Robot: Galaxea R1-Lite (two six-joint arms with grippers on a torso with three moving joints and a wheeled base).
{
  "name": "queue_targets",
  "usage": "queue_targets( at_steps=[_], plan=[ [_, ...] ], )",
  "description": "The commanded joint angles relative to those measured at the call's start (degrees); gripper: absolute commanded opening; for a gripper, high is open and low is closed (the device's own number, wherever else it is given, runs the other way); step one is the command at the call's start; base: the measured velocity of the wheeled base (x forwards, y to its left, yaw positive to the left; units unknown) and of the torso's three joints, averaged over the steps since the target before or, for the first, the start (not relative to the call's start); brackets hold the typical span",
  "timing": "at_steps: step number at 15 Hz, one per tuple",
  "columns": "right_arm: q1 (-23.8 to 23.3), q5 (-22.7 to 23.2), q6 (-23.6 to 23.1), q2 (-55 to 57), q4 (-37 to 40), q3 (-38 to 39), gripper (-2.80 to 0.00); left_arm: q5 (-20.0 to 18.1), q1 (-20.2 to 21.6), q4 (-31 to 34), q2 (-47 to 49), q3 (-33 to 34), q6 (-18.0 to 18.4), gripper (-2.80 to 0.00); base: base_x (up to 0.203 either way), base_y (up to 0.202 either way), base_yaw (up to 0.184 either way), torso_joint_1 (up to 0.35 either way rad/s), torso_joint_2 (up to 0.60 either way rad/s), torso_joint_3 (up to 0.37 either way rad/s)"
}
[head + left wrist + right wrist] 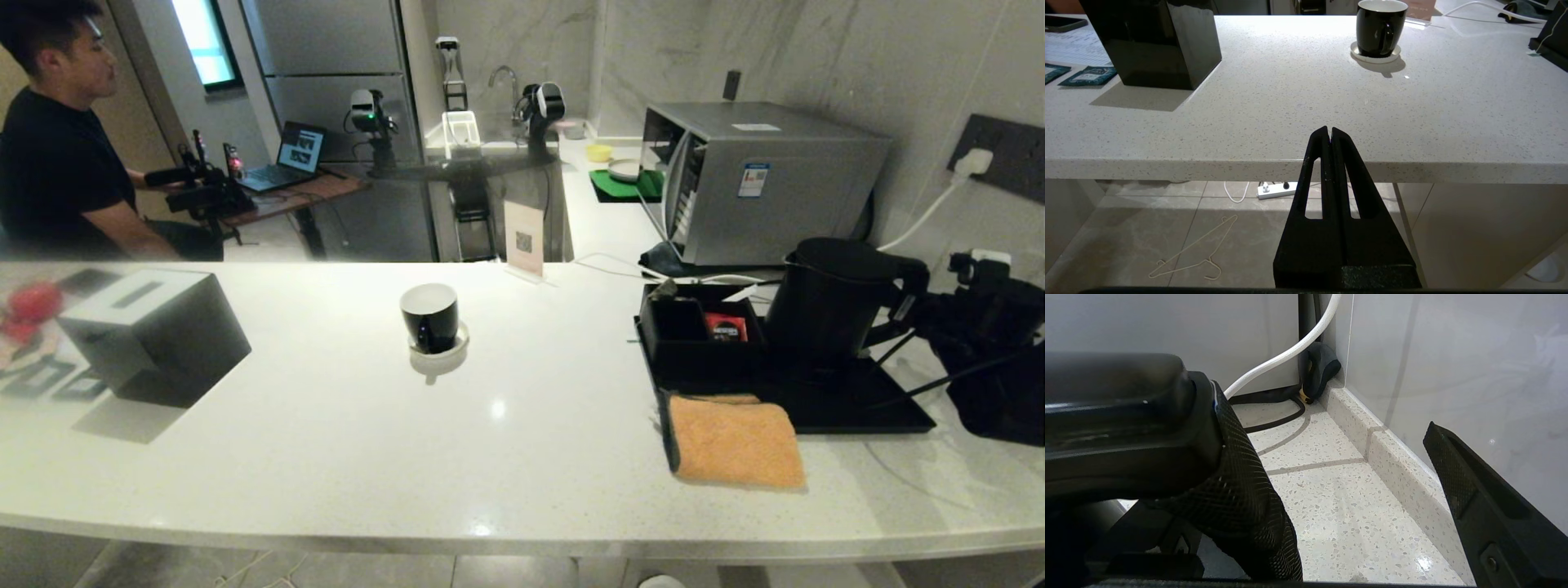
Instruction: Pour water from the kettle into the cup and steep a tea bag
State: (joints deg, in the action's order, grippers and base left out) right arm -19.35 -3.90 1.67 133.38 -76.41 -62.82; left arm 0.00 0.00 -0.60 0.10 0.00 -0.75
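Note:
The matte black kettle (831, 300) stands on a black tray (890, 416) at the right of the counter, its handle (1114, 416) turned to the right. My right arm (992, 343) reaches in beside that handle. My right gripper (1325, 416) is open: the handle lies between its fingers, in front of the left one. The black cup (430, 316) stands empty on its white saucer (1392, 55) mid-counter. A tea bag (664, 289) seems to sit in the black box, its string's tag (1532, 52) hanging outside. My left gripper (1329, 129) is shut, before the counter's front edge. No water shows.
A black tissue box (155, 335) stands at the left, with teal sachets (1088, 76) beside it. An orange cloth (735, 441) lies at the tray's front. A microwave (759, 180) and white cable (1274, 361) fill the back right corner by the wall. A person sits far left.

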Motion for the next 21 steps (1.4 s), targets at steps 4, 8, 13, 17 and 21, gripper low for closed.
queue_targets(
  at_steps=[4,8,13,17,21],
  plan=[
    [0.1,0.0,-0.1,0.3,0.8,-2.0,0.00,0.0,0.0,0.0,0.1,0.0,0.0,-2.80,0.000,0.000,0.000,0.000,0.00,0.000],
    [0.2,0.0,-0.2,0.3,0.8,-2.1,-2.80,0.0,0.0,0.0,0.0,0.0,0.0,-2.80,0.000,0.000,0.000,0.000,0.00,0.000],
    [0.5,0.0,-0.1,0.3,0.7,-2.1,-2.80,0.0,0.0,0.0,0.0,0.0,0.0,-2.80,0.000,0.000,0.000,0.000,0.00,0.000],
    [1.3,0.1,-0.1,0.2,0.6,-2.0,-2.80,0.0,0.0,0.0,0.0,0.0,0.0,-2.80,0.000,0.000,0.000,0.000,0.00,0.000],
    [1.5,0.1,0.0,-0.1,0.6,-2.0,-2.80,0.0,0.0,0.0,0.0,0.0,0.0,-2.80,0.000,0.000,0.000,0.000,0.00,0.000]
  ],
)
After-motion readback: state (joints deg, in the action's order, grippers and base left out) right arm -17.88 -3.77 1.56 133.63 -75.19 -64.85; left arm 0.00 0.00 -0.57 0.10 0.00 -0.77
